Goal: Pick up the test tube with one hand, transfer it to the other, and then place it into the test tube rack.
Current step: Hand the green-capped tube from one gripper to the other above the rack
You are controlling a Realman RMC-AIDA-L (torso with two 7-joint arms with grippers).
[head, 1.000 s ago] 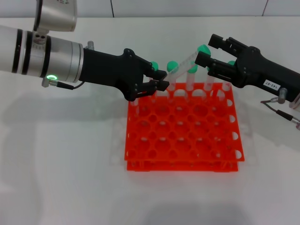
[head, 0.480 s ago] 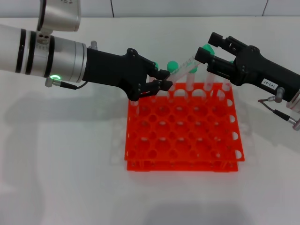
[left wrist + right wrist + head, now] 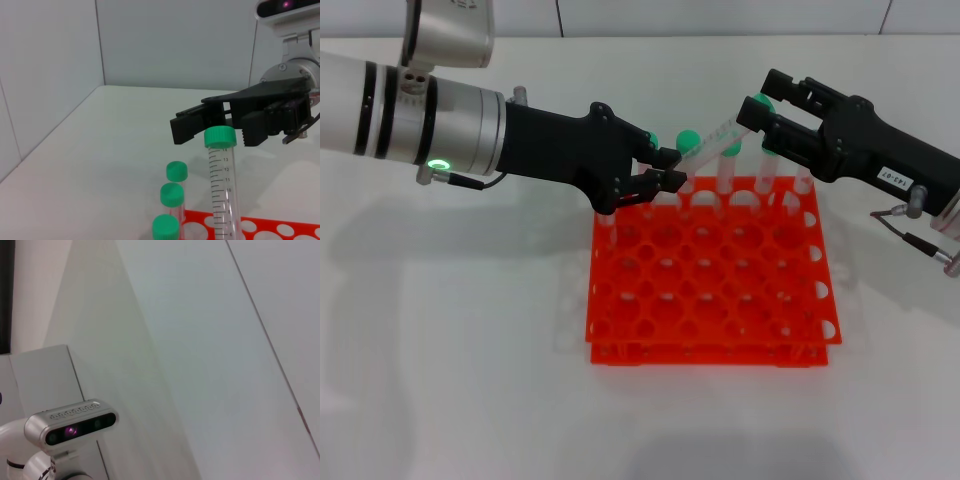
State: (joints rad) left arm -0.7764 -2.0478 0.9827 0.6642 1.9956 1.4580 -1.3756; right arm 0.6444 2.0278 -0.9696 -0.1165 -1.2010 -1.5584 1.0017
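The left gripper (image 3: 665, 172), unlabelled, is clenched on the lower end of the tube (image 3: 705, 147), which slants up over the rack's (image 3: 710, 270) far edge toward the right gripper (image 3: 757, 112). That labelled gripper has its fingers spread on either side of the tube's green cap (image 3: 220, 136), not pressing on it; in the left wrist view the cap sits in front of the gap between its toothed pads (image 3: 252, 131). The orange-red rack lies flat on a white table (image 3: 470, 330), just below both grippers. Tubes stand upright in its far rows: three green caps (image 3: 171, 194) show beside the held tube in the left wrist view; more stand behind the grippers in the head view, their count unclear. Pale grey wall panels (image 3: 165, 40) close off the table behind.
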